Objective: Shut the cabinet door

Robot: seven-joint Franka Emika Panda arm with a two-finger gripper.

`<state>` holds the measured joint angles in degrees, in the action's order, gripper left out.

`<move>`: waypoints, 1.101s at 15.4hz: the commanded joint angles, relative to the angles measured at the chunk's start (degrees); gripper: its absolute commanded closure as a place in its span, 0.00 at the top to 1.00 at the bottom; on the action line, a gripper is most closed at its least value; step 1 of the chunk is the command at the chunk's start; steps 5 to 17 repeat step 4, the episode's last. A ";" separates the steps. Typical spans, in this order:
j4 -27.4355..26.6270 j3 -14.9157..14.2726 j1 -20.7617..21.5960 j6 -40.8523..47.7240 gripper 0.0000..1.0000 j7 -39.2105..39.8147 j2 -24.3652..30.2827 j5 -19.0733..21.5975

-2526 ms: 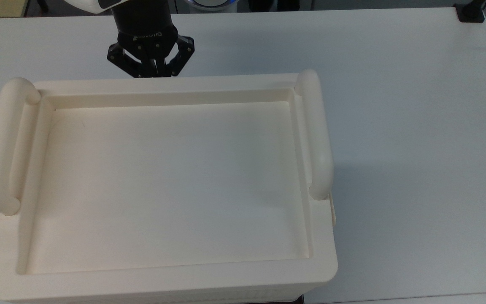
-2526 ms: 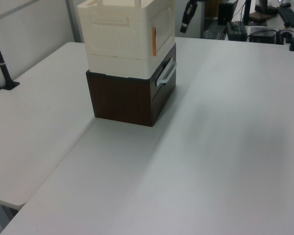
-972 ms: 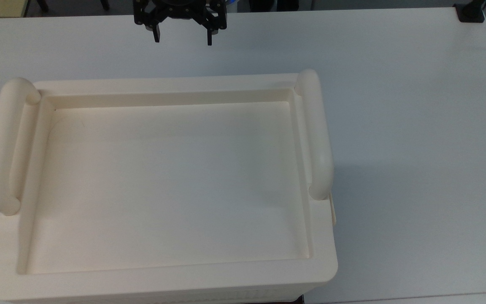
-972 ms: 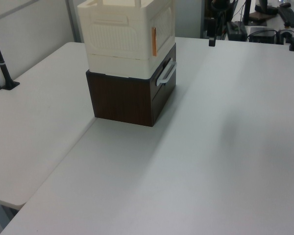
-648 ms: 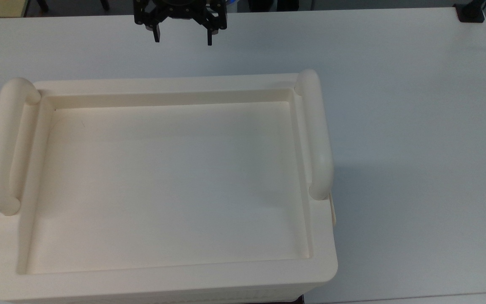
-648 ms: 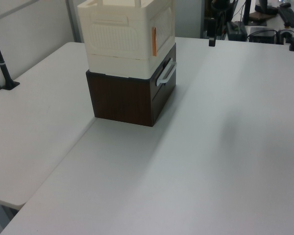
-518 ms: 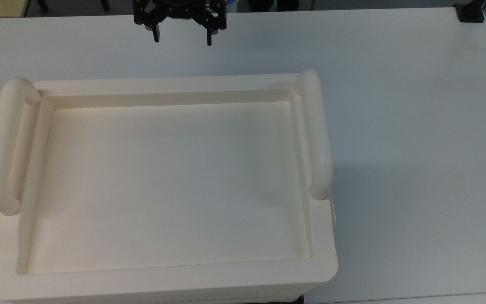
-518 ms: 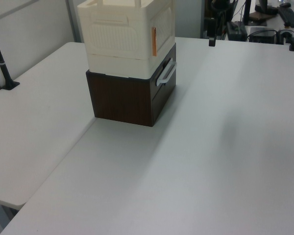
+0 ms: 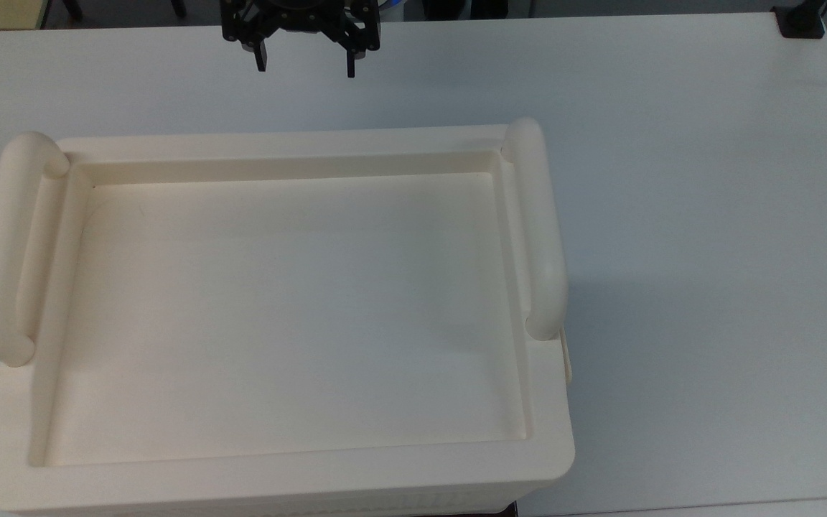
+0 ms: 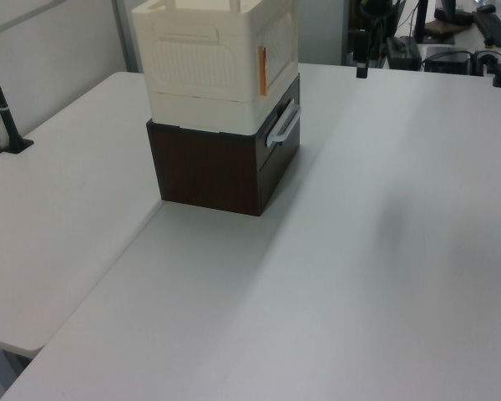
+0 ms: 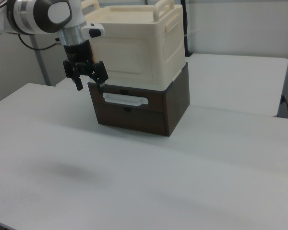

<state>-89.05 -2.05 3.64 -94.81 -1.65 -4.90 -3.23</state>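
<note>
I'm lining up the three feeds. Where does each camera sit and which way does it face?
Top view: overhead, looking straight down on the cabinet; gripper open at the frame's upper edge.
Left view: raised, looking down along the table past the cabinet; gripper far behind.
Right view: lower, facing the cabinet door; arm and gripper.
All share the cabinet and gripper.

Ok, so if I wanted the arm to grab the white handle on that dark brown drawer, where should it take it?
Probably the middle of the white handle, coming straight at the drawer front. The bar lies level and, in the left view, stands off the front, so the open gripper would likely need one finger above it and one below.
</note>
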 commanded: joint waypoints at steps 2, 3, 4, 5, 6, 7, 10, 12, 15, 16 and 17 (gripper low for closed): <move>-1.48 6.18 -5.92 -0.20 1.00 -1.25 1.21 -0.28; -1.48 6.18 -5.84 -0.20 1.00 -1.25 1.21 -0.28; -1.48 6.18 -5.75 -0.20 1.00 -1.25 1.21 -0.28; -1.48 6.18 -5.75 -0.20 1.00 -1.25 1.21 -0.28; -1.48 6.18 -5.75 -0.20 1.00 -1.25 1.21 -0.28; -1.48 6.18 -5.75 -0.20 1.00 -1.25 1.21 -0.28; -1.48 6.18 -5.75 -0.20 1.00 -1.25 1.21 -0.28; -1.48 6.18 -5.75 -0.20 1.00 -1.25 1.21 -0.28; -1.48 6.18 -5.75 -0.20 1.00 -1.25 1.21 -0.28; -1.48 6.18 -5.75 -0.20 1.00 -1.25 1.21 -0.28; -1.48 6.18 -5.75 -0.20 1.00 -1.25 1.21 -0.28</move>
